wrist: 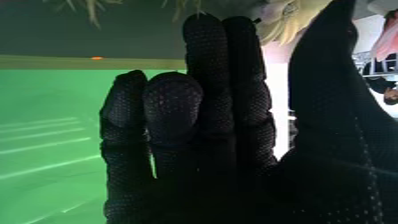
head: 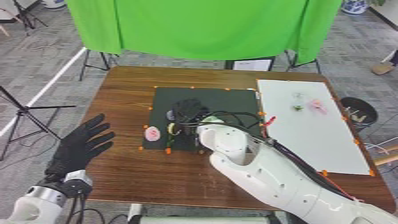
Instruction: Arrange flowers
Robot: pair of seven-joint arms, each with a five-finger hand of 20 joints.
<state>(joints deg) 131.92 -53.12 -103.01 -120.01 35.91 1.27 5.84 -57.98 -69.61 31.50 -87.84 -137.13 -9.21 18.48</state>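
In the head view my right hand (head: 189, 110) is over the dark mat (head: 206, 95), beside a pink flower (head: 152, 133) and a pale yellow-green item (head: 172, 128). My left hand (head: 78, 147) is open at the table's left edge. On the white board (head: 333, 145) lie a pink flower (head: 317, 106) and a small green one (head: 298, 107). In the right wrist view the right hand (wrist: 213, 135) has its fingers fairly straight, thumb apart, nothing visibly held. Pale yellow petals (wrist: 286, 27) and a pink flower (wrist: 387, 42) appear past the fingertips.
A red item (head: 269, 121) lies between the mat and the white board. The brown table (head: 133, 172) has a green cloth (head: 204, 27) behind it. A black bin (head: 359, 109) stands off the right edge, and a tripod (head: 28, 112) off the left.
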